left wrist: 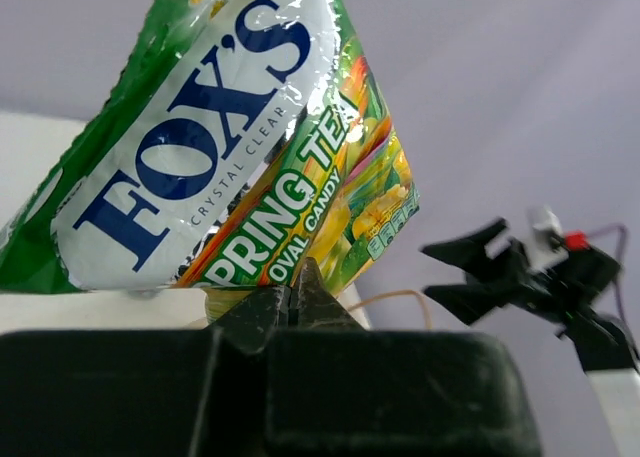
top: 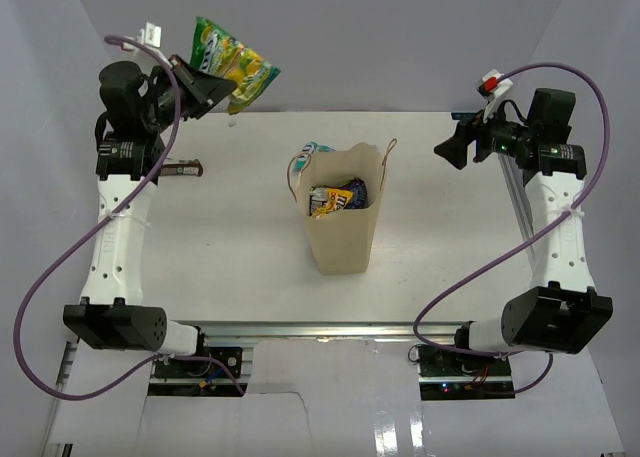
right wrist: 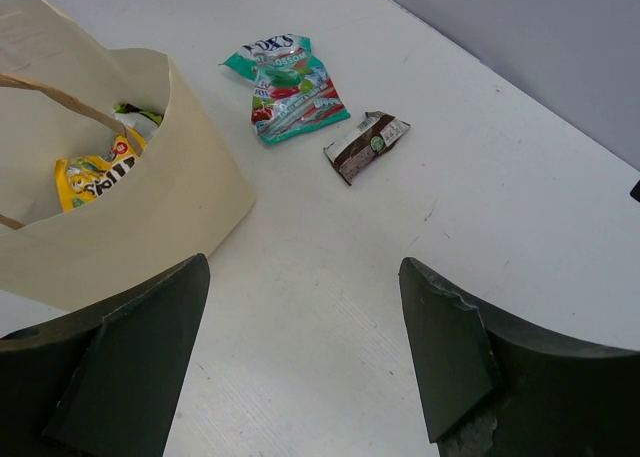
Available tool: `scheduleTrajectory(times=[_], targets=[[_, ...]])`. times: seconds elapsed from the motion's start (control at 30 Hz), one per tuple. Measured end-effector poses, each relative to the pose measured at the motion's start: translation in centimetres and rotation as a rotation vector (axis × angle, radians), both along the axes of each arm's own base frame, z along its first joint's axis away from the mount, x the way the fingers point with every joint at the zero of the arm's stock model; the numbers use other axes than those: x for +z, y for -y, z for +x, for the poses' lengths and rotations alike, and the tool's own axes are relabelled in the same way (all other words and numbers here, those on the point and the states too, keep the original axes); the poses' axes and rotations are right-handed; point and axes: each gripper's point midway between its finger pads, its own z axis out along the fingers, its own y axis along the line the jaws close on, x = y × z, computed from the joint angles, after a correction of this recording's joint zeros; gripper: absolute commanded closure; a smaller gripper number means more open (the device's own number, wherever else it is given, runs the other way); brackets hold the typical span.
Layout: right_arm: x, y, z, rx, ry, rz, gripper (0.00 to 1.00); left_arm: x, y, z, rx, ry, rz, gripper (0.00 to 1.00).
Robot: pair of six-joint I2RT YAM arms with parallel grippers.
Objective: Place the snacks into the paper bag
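My left gripper (top: pixel 207 90) is raised at the far left, shut on the bottom edge of the green-yellow pouch (top: pixel 236 61), which hangs in the air; in the left wrist view the pouch (left wrist: pixel 230 147) fills the frame above the closed gripper (left wrist: pixel 290 299). The paper bag (top: pixel 340 232) stands upright mid-table and holds a yellow candy packet (top: pixel 324 203) and a purple-black chip bag (top: pixel 356 190). A teal-white packet (top: pixel 311 151) lies behind the bag, and a small brown bar (top: pixel 184 168) lies at the left. My right gripper (top: pixel 451 149) is open and empty, right of the bag.
The right wrist view shows the paper bag (right wrist: pixel 170 192), the yellow packet (right wrist: pixel 95 177) inside it, the teal-white packet (right wrist: pixel 290 87) and the brown bar (right wrist: pixel 367 145) on the white table (right wrist: pixel 480 207). Grey walls enclose the table.
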Motion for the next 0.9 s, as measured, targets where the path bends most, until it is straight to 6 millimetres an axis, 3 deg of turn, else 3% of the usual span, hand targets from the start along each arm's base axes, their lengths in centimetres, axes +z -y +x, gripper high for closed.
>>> scheduleTrajectory(times=[0.13, 0.23, 0.33, 0.5, 0.7, 0.9], targets=[[-0.4, 0.2, 0.0, -0.006, -0.002, -0.002, 0.18, 4.6, 6.3, -1.8, -0.210, 0.127, -0.008, 1.00], [-0.8, 0.3, -0.1, -0.014, -0.009, -0.003, 0.18, 4.8, 10.9, -3.3, -0.359, 0.143, -0.010, 1.00], [-1.2, 0.6, 0.0, -0.024, -0.018, -0.003, 0.18, 2.9, 14.9, -4.8, -0.488, 0.089, -0.005, 1.00], [-1.7, 1.1, 0.0, -0.039, -0.029, -0.003, 0.18, -1.1, 18.7, -5.8, -0.590, -0.030, 0.027, 1.00], [-2.3, 1.5, 0.0, -0.050, -0.036, -0.004, 0.18, -5.3, 21.0, -7.2, -0.658, -0.151, 0.076, 1.00], [-2.9, 1.6, 0.0, -0.053, -0.044, -0.004, 0.18, -9.4, 21.5, -7.6, -0.665, -0.247, 0.143, 1.00]])
